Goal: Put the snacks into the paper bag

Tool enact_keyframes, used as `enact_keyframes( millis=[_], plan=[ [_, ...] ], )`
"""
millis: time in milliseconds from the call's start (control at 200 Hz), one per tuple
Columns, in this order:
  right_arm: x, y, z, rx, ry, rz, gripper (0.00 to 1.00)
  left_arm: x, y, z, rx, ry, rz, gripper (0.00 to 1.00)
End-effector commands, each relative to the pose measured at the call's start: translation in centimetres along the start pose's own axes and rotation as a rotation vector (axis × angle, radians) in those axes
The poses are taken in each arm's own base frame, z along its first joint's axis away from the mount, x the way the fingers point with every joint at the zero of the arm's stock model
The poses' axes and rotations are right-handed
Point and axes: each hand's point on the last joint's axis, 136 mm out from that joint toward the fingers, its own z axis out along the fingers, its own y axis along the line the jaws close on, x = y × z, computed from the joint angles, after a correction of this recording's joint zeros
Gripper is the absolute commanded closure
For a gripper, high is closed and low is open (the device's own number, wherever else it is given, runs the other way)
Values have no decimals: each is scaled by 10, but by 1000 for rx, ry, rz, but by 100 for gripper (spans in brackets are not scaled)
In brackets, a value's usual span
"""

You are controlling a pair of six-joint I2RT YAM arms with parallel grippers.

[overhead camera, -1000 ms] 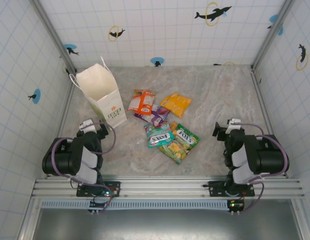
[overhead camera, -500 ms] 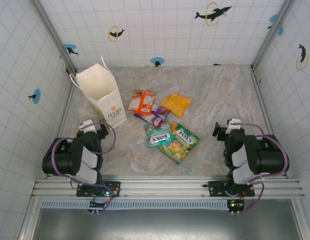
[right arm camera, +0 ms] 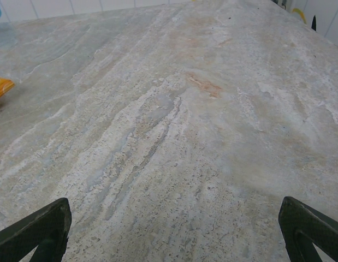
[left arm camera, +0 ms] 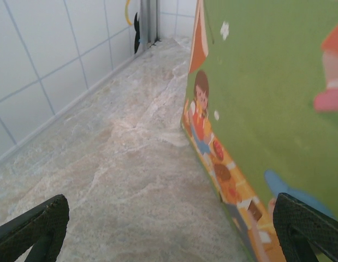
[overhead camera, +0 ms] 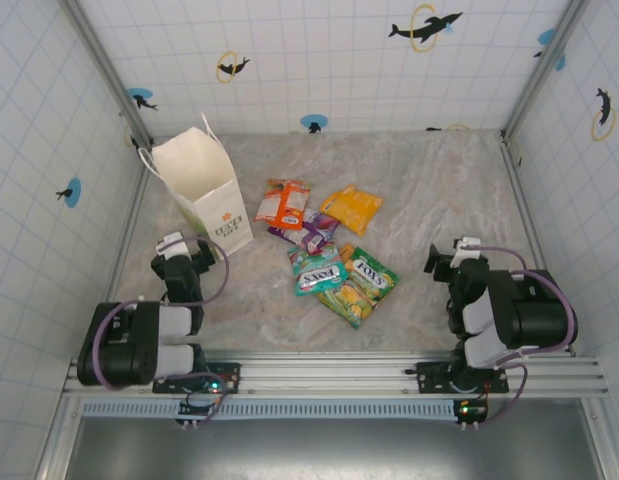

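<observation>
From above, the paper bag (overhead camera: 202, 185) stands open-mouthed at the far-left corner of the table (overhead camera: 449, 190); the snacks (overhead camera: 317, 270) lie clustered beside it, bare marble to their right; the left gripper (overhead camera: 179, 262) sits just before the bag, the right gripper (overhead camera: 444, 264) well right of the packets; left wrist: fingers (left arm camera: 37, 226) spread wide, the bag's green printed side close on the right; right wrist: jaws apart, an orange packet (right arm camera: 0, 87) at the left edge

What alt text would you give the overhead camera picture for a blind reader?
About six glossy snacks lie clustered centrally, right of an upright, open white paper bag. On the near side of the marbled table, the left end effector sits close to the bag's front and the right end effector hangs over bare stone, both holding nothing.
</observation>
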Motion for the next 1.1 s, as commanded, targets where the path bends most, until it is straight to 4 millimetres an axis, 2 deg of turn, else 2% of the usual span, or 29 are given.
enact_keyframes(
  millis=[0,110,235,355,510,696,716,731,801,871,956,1091],
  plan=[
    [-10,14,3,-37,5,-78,0,13,-1,-4,1,124,-5,2],
    [-18,31,18,-51,152,-81,0,-3,3,-11,-32,167,-36,5],
    [-38,71,15,-190,211,-74,0,-35,0,-23,-50,179,-124,9],
    [-58,123,-1,-356,188,-90,0,-62,-6,-35,-31,234,-193,12],
    [-80,195,-29,-603,178,-38,0,-98,-28,-57,85,314,-228,17],
    [-83,268,-62,-805,169,-151,0,-146,-50,-85,203,381,-277,21],
    [-82,275,-65,-822,170,-168,0,-144,-52,-86,208,397,-283,21],
    [-82,279,-66,-832,169,-179,0,-158,-54,-90,224,375,-295,21],
    [-79,300,-75,-879,154,-233,0,-178,-64,-99,279,373,-321,21],
    [-81,315,-77,-890,125,-264,0,-196,-70,-103,307,375,-346,20],
    [-85,334,-77,-918,91,-285,0,-209,-72,-101,292,401,-355,20],
    [-91,366,-71,-965,63,-317,0,-208,-68,-86,215,487,-345,20]
  ],
)
